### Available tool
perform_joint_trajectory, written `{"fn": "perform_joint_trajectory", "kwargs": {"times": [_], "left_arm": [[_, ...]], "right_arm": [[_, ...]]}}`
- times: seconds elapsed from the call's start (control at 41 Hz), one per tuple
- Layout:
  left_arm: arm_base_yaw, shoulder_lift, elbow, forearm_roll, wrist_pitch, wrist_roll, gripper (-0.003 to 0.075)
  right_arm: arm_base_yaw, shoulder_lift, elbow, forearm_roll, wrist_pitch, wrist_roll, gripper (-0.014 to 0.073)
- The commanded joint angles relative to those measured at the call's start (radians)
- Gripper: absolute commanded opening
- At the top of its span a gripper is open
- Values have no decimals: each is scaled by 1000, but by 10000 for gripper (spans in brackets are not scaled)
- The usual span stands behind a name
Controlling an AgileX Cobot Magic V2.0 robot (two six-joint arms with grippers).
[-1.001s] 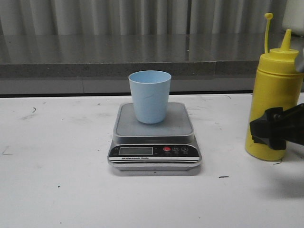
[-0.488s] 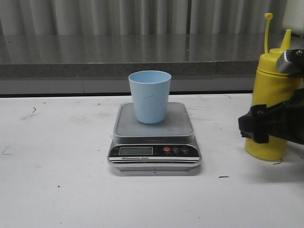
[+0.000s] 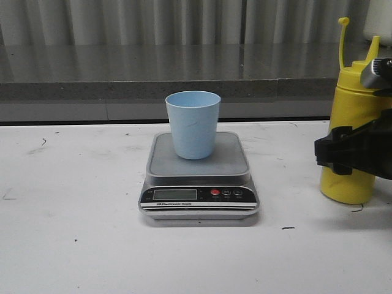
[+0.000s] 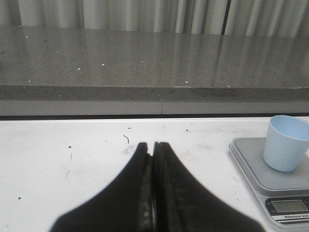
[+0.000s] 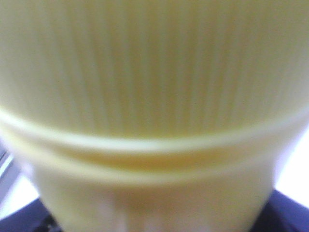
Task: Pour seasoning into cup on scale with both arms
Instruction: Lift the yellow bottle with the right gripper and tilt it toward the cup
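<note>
The pale blue cup (image 3: 193,125) stands upright on the silver-grey scale (image 3: 231,160) at the table's middle. The yellow seasoning bottle (image 3: 348,104) stands at the far right, its base at or just above the table, its cap strap sticking up. My right gripper (image 3: 350,157) is closed round the bottle's lower half; the bottle (image 5: 154,96) fills the right wrist view. My left gripper (image 4: 153,146) is shut and empty over bare table, left of the scale (image 4: 248,164) and the cup (image 4: 286,150). It does not show in the front view.
A grey stone ledge (image 3: 153,86) runs along the back of the white table, with a ribbed wall behind it. The table (image 3: 73,233) carries small dark marks.
My right gripper has moved up along the bottle and closed round it. The bottle has shifted slightly to the right and up. The cup and scale have not moved.
</note>
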State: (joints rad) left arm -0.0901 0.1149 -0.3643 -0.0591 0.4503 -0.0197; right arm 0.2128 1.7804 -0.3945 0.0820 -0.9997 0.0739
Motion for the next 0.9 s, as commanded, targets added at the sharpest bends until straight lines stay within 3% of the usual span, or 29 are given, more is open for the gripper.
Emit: {"fn": "perform_joint_trajectory", "kwargs": {"times": [0.0, 0.195, 0.415, 0.732, 0.879], "left_arm": [[0, 9, -25, -10, -84, -6, -20], [0, 9, -25, -10, -82, -6, -20], [0, 9, -25, -10, -82, -6, -20], [0, 9, -25, -10, -82, -6, -20], [0, 9, -25, -10, -82, -6, -20]], "right_arm": [[2, -55, -17, -4, -127, 3, 285], [2, -160, -37, -138, -47, -67, 328], [2, -284, -152, -273, 316, -164, 328], [17, -343, -437, -500, 941, -165, 328], [74, -343, -541, -619, 1125, -165, 328]]}}
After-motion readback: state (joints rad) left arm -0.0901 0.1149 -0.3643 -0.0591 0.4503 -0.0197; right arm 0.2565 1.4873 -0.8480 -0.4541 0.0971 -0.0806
